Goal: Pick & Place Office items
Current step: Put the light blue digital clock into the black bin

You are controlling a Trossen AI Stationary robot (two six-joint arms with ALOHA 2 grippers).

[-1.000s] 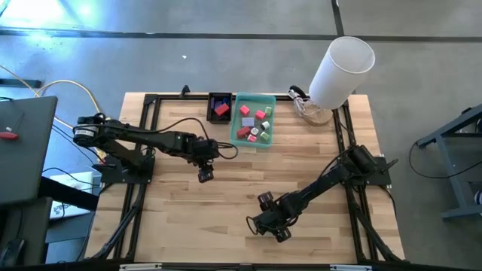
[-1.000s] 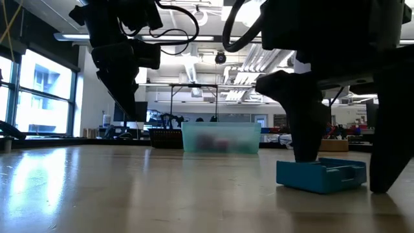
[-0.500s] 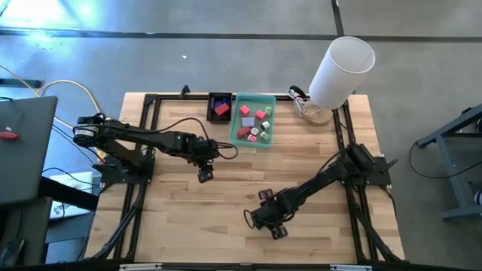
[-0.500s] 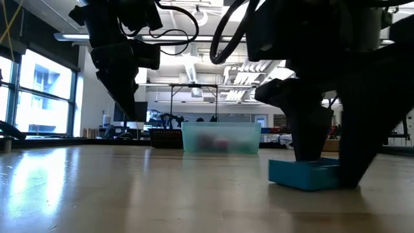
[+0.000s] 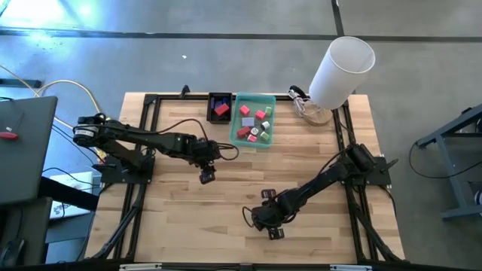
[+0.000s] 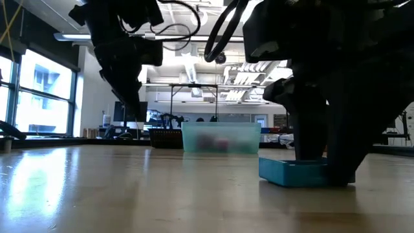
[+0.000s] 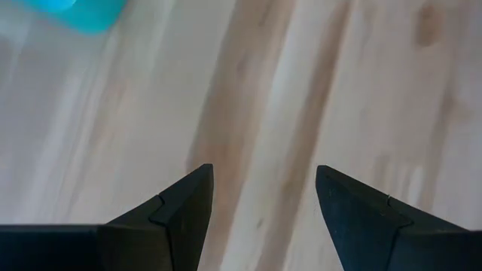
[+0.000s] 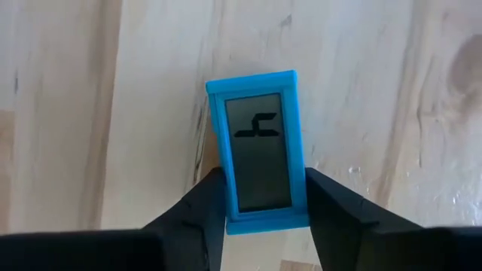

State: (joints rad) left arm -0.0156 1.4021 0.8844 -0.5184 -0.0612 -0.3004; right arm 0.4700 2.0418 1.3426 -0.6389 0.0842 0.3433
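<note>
Blue block (image 8: pixel 260 150) flat on table (image 8: pixel 376 90), wedged between right gripper (image 8: pixel 260 214) fingers, seemingly clamped; left gripper (image 7: pixel 263 199) open, well apart.

Wooden table (image 5: pixel 181 211), green tray (image 5: pixel 254 120), black tray (image 5: pixel 219 108), white cylinder (image 5: pixel 340 71), blue piece (image 8: pixel 260 150)

From overhead, the flat blue rectangular item is hidden under the right gripper (image 5: pixel 265 223). In the low view, that dark gripper covers the item's (image 6: pixel 291 173) right end. The tiny coloured pieces inside the translucent green tray (image 6: pixel 221 138) are only blurred smudges through its wall. A blurred teal shape (image 7: pixel 89 13) is cut off by the left wrist view's edge.
</note>
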